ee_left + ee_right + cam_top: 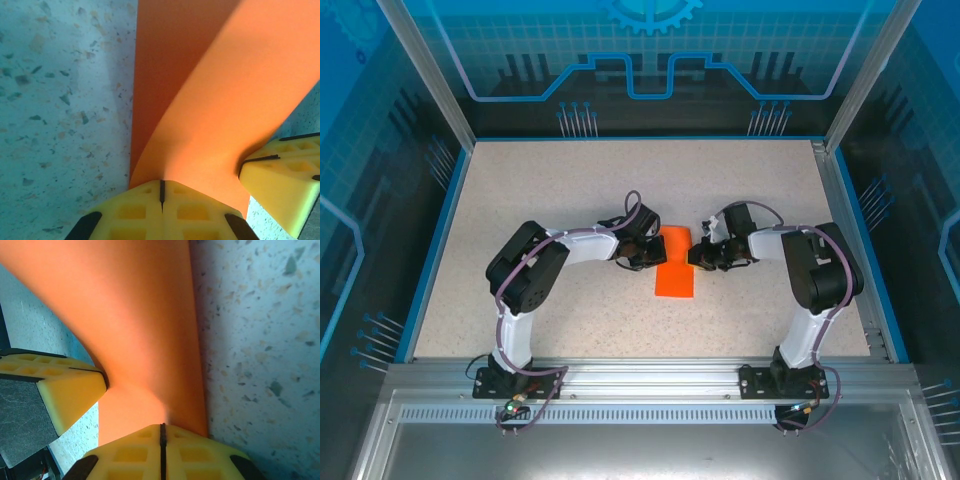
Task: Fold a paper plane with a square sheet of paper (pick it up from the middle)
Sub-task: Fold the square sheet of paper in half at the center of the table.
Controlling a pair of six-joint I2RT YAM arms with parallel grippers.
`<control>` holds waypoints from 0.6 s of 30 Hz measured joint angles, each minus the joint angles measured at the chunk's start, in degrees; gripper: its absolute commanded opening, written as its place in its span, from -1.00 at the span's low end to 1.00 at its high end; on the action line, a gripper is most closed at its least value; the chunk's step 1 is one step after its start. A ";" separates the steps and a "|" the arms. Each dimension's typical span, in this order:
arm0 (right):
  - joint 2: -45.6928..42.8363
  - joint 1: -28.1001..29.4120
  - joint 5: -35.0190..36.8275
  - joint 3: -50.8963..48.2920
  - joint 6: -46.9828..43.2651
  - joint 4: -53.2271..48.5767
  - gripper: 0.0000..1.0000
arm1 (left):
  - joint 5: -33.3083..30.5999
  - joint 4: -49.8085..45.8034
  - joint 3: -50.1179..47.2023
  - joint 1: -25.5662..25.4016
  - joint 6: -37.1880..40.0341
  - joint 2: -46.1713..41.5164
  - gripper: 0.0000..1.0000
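On the speckled table (570, 200), the left gripper (161, 194) with jaws pressed together and the right gripper with jaws opening are at opposite edges of the orange sheet of paper (675, 275), which curves upward.

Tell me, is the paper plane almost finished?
Not yet. Done: the orange sheet is grabbed and curling upward. In hand: the left gripper is shut on its far end, and the right gripper is opening. Left: it has no pointed nose or wings, so most folds seem to remain.
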 measured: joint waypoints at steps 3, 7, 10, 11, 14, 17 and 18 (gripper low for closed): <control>-0.26 0.02 -0.20 0.00 0.00 -0.09 -0.78 | 0.00 0.00 0.00 0.00 0.00 0.00 -1.00; -0.59 0.00 -0.20 0.46 0.02 -1.20 -0.78 | 0.00 -0.02 0.02 0.00 0.46 0.00 -1.00; -0.59 -0.24 -0.22 2.78 0.00 -2.64 -0.78 | 0.00 -0.07 0.02 0.00 0.92 0.00 -1.00; -0.59 -0.44 -0.24 3.72 0.00 -2.67 -0.78 | 0.00 -0.04 0.02 0.00 0.92 0.00 -1.00; -0.39 -1.14 -0.87 5.97 0.02 -2.45 -0.78 | 0.00 -0.04 0.02 0.00 0.94 0.00 -1.00; 0.87 -1.33 -1.38 7.28 0.02 -2.10 -0.77 | 0.00 -0.04 0.02 0.00 0.94 0.00 -1.00; 1.42 -1.33 -1.38 7.39 0.02 -2.05 -0.77 | 0.00 -0.04 0.02 0.00 0.94 0.00 -1.00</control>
